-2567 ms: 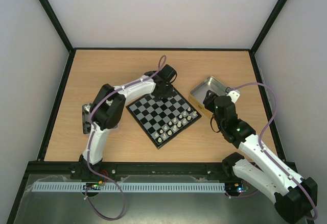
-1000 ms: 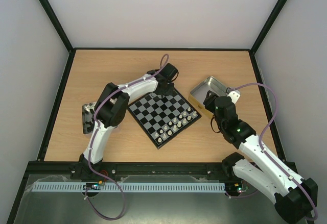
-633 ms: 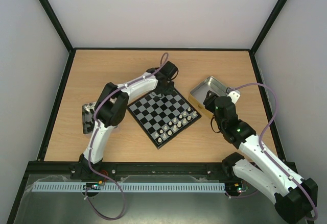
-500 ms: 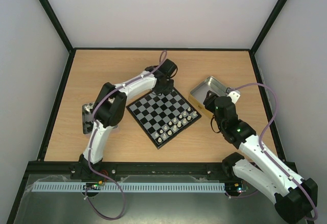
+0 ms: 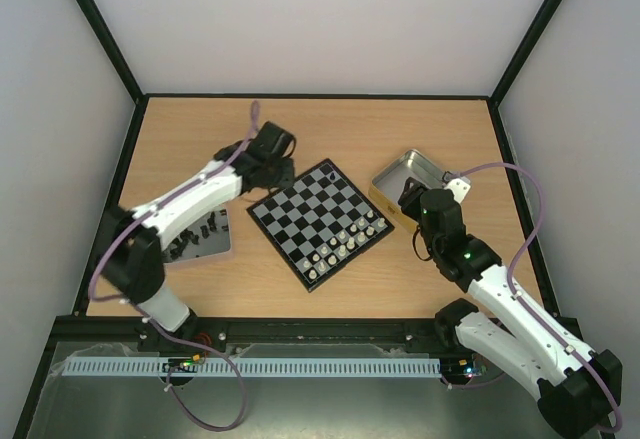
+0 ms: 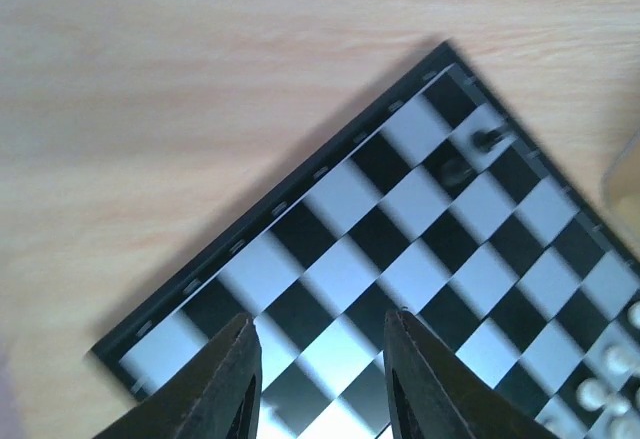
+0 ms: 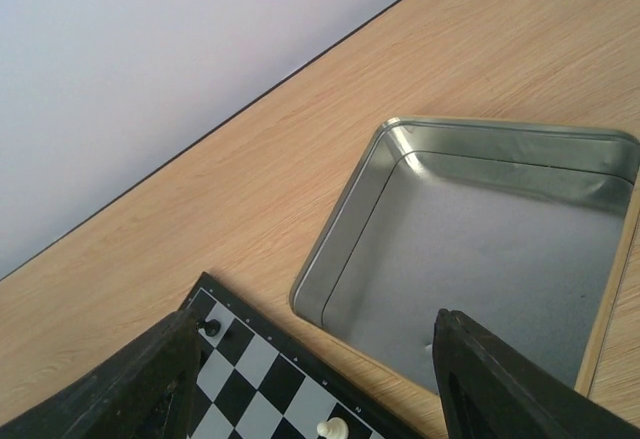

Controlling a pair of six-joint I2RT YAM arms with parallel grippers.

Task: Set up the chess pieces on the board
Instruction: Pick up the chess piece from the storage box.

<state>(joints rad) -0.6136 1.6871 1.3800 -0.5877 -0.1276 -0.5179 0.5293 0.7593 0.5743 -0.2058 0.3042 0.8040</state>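
Observation:
The board (image 5: 318, 221) lies tilted at mid-table. One black chess piece (image 5: 331, 170) stands on the square next to its far corner square, also seen in the left wrist view (image 6: 488, 140) and the right wrist view (image 7: 210, 328). White chess pieces (image 5: 345, 241) fill two rows along the near right edge. My left gripper (image 5: 278, 172) hovers over the board's far left edge, open (image 6: 322, 321), nothing between its fingers. My right gripper (image 5: 410, 197) hangs open (image 7: 318, 319) between the board and a tin, holding nothing.
An empty metal tin (image 7: 480, 249) sits right of the board (image 5: 412, 177). A second tin (image 5: 200, 234) with black pieces lies left of the board, beside the left arm. Black frame rails edge the table.
My left gripper opened, left a black piece near the board's far corner, and swung left. The left arm no longer covers the left tin. The right arm has not moved.

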